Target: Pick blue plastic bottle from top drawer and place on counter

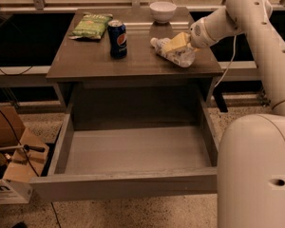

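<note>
The blue plastic bottle (pixel 176 57) lies on its side on the right part of the counter (pixel 90 58), white cap pointing left. My gripper (pixel 176 42) is low over the bottle, right on top of its body, with the arm coming in from the upper right. The top drawer (pixel 128 186) is pulled fully out below the counter, and its grey bottom shows nothing in it.
A dark blue Pepsi can (pixel 117 38) stands mid-counter. A green chip bag (pixel 91 26) lies at the back left and a white bowl (pixel 162 11) at the back. Cardboard boxes (pixel 9 141) sit on the floor at left. My white base (pixel 256 170) fills the lower right.
</note>
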Motion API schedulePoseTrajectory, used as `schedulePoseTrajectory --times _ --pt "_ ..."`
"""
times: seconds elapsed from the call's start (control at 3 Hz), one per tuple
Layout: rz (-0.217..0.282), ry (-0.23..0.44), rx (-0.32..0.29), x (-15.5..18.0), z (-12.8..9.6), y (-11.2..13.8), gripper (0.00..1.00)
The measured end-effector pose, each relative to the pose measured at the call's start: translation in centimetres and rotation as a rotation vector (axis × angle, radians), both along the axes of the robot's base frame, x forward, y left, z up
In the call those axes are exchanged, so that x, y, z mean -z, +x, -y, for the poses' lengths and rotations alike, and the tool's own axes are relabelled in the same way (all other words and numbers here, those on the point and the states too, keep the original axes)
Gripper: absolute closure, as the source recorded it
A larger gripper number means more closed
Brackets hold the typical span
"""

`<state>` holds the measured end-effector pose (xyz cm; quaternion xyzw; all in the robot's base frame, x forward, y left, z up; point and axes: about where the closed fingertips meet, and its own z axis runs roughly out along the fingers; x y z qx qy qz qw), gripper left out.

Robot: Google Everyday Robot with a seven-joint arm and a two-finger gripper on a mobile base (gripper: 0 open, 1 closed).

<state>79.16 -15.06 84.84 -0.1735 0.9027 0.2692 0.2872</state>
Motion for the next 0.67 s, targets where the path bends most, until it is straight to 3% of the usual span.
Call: schedulePoseTrajectory --times 0.67 --pt "-0.002 0.0 -0.002 0.16 -0.15 0.04 0.0"
